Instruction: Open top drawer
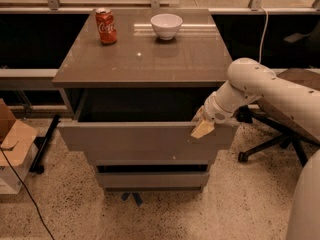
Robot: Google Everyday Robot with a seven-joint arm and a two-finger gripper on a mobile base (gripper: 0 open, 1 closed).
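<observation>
Top drawer stands partway out from under counter: flat grey-taupe front, no handle, inside dark. Jaws at its front's upper right edge; can't tell if open or closed. Narrower drawer below-left of jaws. Cola can & white bowl up-left, well apart from jaws. Speckled floor; office chair right of jaws, part hidden by arm.
</observation>
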